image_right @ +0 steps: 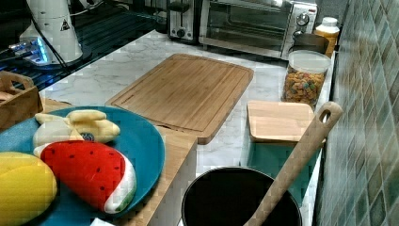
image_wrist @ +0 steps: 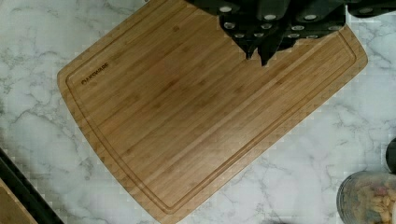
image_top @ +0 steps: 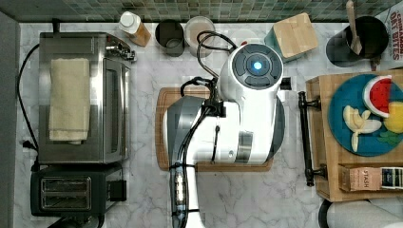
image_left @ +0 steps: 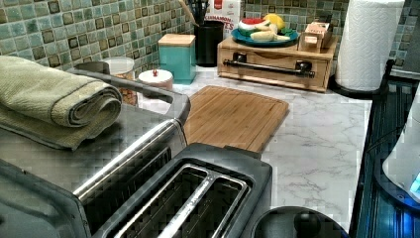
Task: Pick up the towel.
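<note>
Towel [image_top: 69, 99]: nubby beige terry, folded long, laid on brushed-steel toaster oven [image_top: 111, 137] | fingers [image_wrist: 261, 49]: state cannot be told, held above grooved bamboo cutting board [image_wrist: 205, 116] | table [image_top: 142, 190]: veined marble

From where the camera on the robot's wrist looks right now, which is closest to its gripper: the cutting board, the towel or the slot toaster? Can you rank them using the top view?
1. The cutting board: directly under the gripper, mid-counter.
2. The towel: on the toaster oven, at the top view's left.
3. The slot toaster: the top view's lower left corner, farthest.
</note>
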You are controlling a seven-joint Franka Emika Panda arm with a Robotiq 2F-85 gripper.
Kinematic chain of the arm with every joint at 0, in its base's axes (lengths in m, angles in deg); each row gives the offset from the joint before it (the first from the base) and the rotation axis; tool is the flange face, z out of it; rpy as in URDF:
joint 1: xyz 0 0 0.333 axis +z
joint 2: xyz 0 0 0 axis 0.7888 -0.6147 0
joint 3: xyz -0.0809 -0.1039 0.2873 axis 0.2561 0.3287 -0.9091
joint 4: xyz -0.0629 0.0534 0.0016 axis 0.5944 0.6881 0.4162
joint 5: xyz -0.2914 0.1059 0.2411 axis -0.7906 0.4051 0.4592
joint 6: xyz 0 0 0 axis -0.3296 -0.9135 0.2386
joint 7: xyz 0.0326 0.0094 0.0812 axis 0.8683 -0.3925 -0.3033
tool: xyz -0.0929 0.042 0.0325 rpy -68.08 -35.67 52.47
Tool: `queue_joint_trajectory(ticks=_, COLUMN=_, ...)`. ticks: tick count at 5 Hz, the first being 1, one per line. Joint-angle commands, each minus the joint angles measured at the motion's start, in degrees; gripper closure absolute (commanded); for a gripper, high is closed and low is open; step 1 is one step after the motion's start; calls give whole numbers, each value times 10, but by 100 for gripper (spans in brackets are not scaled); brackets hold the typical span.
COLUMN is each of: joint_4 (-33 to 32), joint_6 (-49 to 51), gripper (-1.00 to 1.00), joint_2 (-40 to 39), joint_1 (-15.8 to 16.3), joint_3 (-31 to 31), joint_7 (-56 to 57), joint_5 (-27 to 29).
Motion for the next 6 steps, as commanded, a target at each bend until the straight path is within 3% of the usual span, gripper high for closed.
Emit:
queue_joint_trajectory(ticks=1, joint_4=0, joint_6=0, gripper=100, joint_2=-1, joint_1=0, joint_3=0, joint_7=0, joint_5=2)
queue_joint_trajectory(ticks=2, joint_4=6, joint_6=-45, gripper=100, joint_2=-1, joint_1=6, joint_3=-8, joint_7=19, joint_5=19)
queue_joint_trajectory(ticks=3, joint_4=-46, joint_6=-147, gripper=100, joint_2=48, joint_1=69, joint_3=26, joint_7=30, joint_5=51)
queue_joint_trajectory(ticks=4, joint_4=-55, joint_6=-175, gripper=100, joint_2=59, joint_1=63, joint_3=-11, joint_7=55, joint_5=74)
queue_joint_trajectory(ticks=6, joint_4=-101, joint_6=-253, gripper=100, joint_2=107, joint_1=101, joint_3=-32, joint_7=124, joint_5=121)
